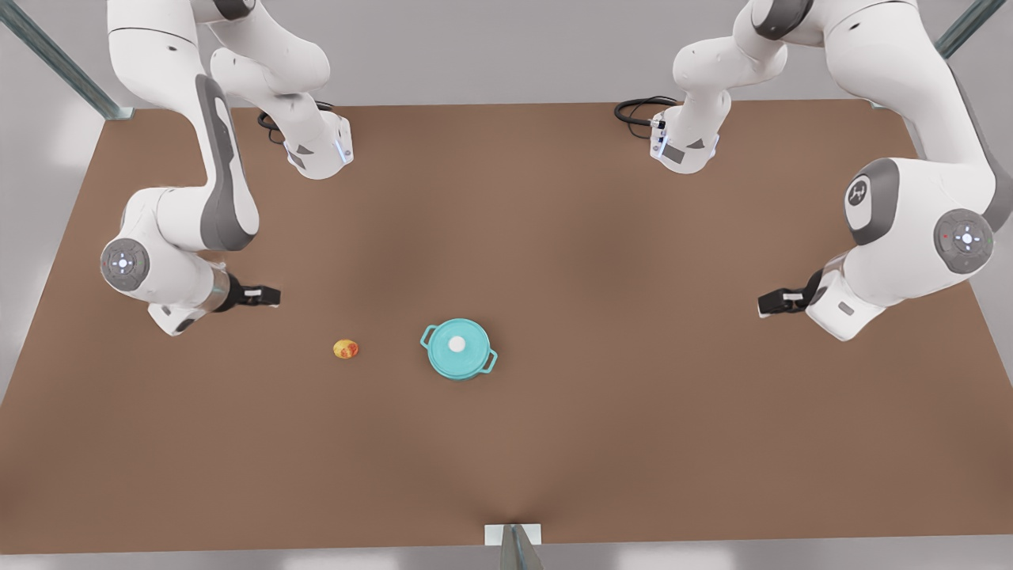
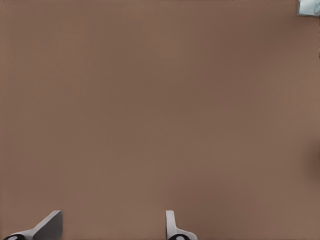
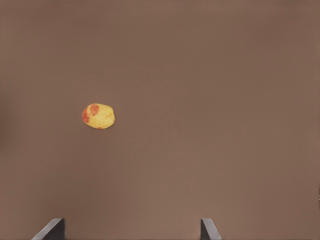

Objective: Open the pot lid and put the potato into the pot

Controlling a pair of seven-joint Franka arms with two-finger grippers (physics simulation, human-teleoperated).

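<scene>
The teal pot (image 1: pixel 464 374) stands near the table's middle with its two loop handles out to the sides. The pot lid (image 1: pixel 467 355), a teal disc with a white knob, sits on it and hides the interior. The potato (image 1: pixel 346 349) (image 3: pixel 98 116), yellow-orange with red patches, lies on the table to the front view's left of the pot. My right gripper (image 1: pixel 271 297) (image 3: pixel 131 222) hovers open, up and to the front view's left of the potato. My left gripper (image 1: pixel 764 304) (image 2: pixel 112 215) is open over bare table far to the front view's right, holding nothing.
The brown table (image 1: pixel 601 237) spreads wide around the pot. Both arm bases (image 1: pixel 320 150) (image 1: pixel 684 146) and black cables stand at the far edge. A small metal bracket (image 1: pixel 513 535) sits at the middle of the near edge.
</scene>
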